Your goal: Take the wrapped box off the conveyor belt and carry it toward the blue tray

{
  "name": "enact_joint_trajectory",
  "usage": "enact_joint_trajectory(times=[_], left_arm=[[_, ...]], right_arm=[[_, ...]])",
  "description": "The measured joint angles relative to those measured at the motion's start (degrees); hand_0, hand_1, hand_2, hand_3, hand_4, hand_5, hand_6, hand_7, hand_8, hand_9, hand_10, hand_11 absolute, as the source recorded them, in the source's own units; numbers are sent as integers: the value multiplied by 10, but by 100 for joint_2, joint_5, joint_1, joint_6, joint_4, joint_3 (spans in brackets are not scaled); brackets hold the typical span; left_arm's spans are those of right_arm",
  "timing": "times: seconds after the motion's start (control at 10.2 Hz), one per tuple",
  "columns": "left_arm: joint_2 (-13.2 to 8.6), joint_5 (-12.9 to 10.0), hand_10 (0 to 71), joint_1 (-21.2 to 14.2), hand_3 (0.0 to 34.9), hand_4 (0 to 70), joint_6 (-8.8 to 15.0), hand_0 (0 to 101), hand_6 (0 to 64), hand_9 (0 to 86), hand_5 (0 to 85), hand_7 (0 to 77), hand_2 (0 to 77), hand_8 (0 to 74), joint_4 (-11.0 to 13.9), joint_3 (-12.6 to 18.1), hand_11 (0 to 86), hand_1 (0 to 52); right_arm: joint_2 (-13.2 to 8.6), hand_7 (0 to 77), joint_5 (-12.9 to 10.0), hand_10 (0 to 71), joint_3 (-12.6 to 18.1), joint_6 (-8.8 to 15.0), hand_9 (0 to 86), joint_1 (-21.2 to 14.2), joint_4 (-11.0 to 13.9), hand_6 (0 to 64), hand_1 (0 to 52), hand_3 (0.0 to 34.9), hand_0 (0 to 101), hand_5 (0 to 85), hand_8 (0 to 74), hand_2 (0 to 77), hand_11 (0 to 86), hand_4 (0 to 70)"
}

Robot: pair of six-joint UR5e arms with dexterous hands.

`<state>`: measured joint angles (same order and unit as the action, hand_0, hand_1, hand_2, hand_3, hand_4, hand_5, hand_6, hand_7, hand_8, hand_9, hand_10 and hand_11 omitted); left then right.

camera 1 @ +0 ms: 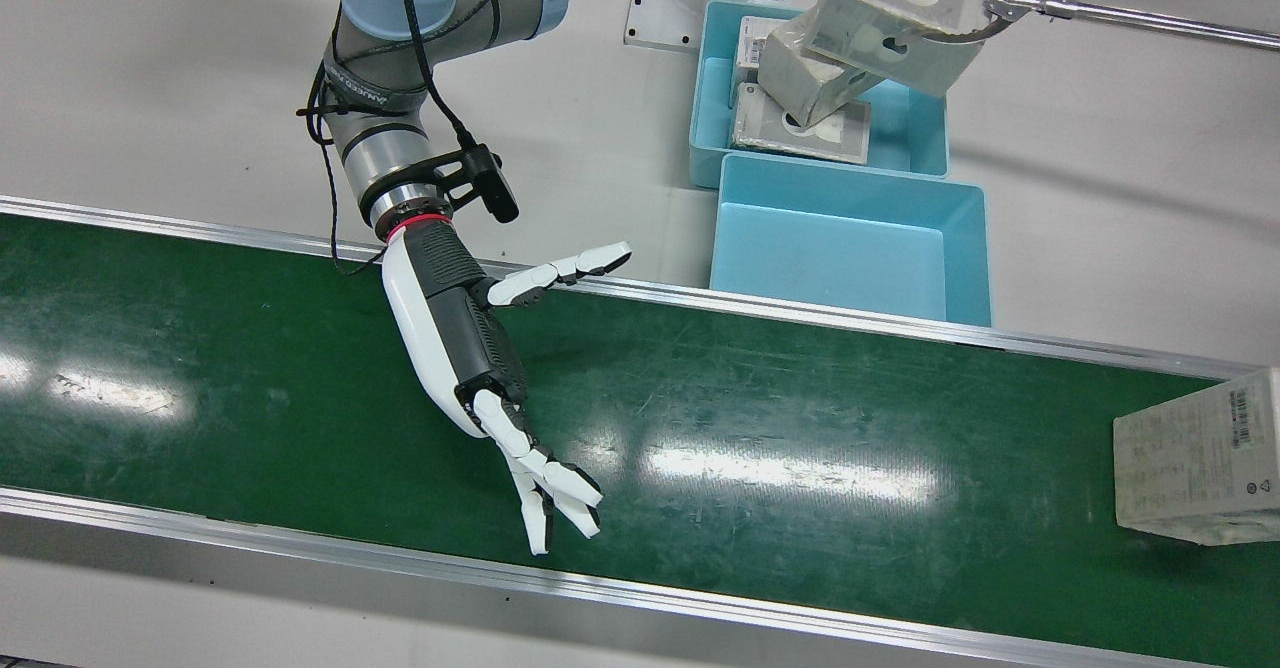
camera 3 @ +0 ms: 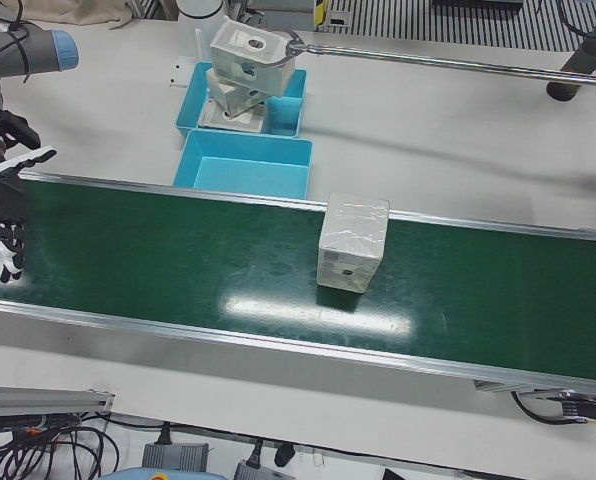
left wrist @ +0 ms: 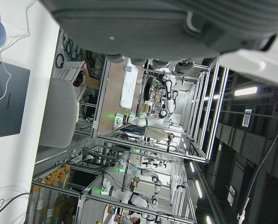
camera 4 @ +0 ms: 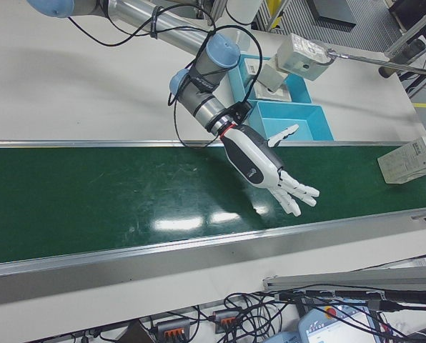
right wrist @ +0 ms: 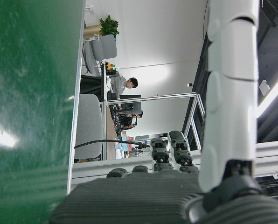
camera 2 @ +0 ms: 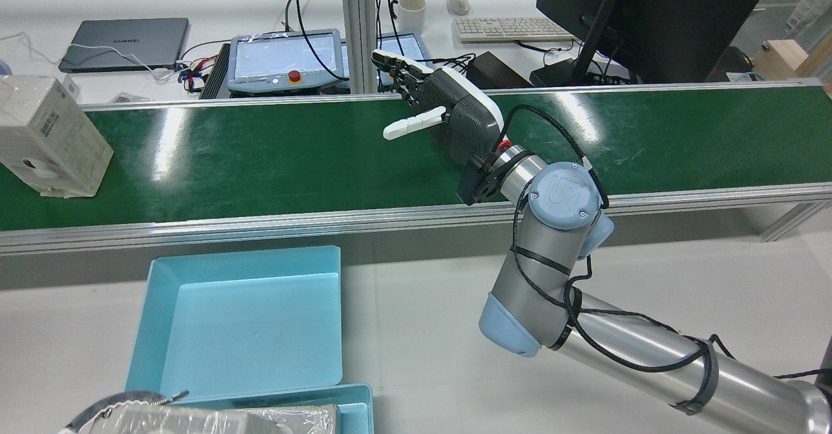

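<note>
Front view: the white-and-black right hand (camera 1: 480,368) hovers over the green conveyor belt (camera 1: 800,418), fingers spread, holding nothing. The pale rectangular box wrapped in clear film (camera 1: 1200,460), printed with small text and a barcode, stands at the belt's right end. The empty light-blue plastic tray (camera 1: 960,248) sits just beyond the belt's far edge

Left-front view: the box (camera 3: 352,241) stands upright, clear of the far rail

Left hand view: the left hand (left wrist: 176,28) shows only its underside, so I cannot tell its state

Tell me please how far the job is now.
Nothing looks done. The white plastic-wrapped box stands on the green conveyor belt, untouched. The right hand hovers open over the belt, apart from it. Grasping and carrying to the empty light-blue tray remain.
</note>
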<state>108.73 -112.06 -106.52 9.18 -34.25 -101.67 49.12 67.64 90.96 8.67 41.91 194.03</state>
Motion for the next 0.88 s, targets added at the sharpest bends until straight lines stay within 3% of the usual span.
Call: enact_joint_trajectory(times=[0.39,0.59,0.69,0.88], left_arm=[[0,0,5,0,0,0,0,0,5,5,11,5,11,5,0,0,5,0],[0,0,5,0,0,0,0,0,0,5,11,5,11,5,0,0,5,0],[0,0,5,0,0,0,0,0,5,5,11,5,5,5,0,0,5,0],[0,0,5,0,0,0,0,0,0,5,11,5,11,5,0,0,5,0]], right_arm=[[-106,49,1,0,11,211,11,-100,75,22,180,0,495,136,0,109,11,82],[-218,60,-140,0,216,325,11,-238,585,27,229,0,503,153,0,202,11,93],[-265,60,-280,0,379,382,11,-333,897,27,229,0,503,153,0,202,11,93],[-304,38,-483,0,567,451,11,-501,1225,16,213,0,511,136,0,164,11,65]])
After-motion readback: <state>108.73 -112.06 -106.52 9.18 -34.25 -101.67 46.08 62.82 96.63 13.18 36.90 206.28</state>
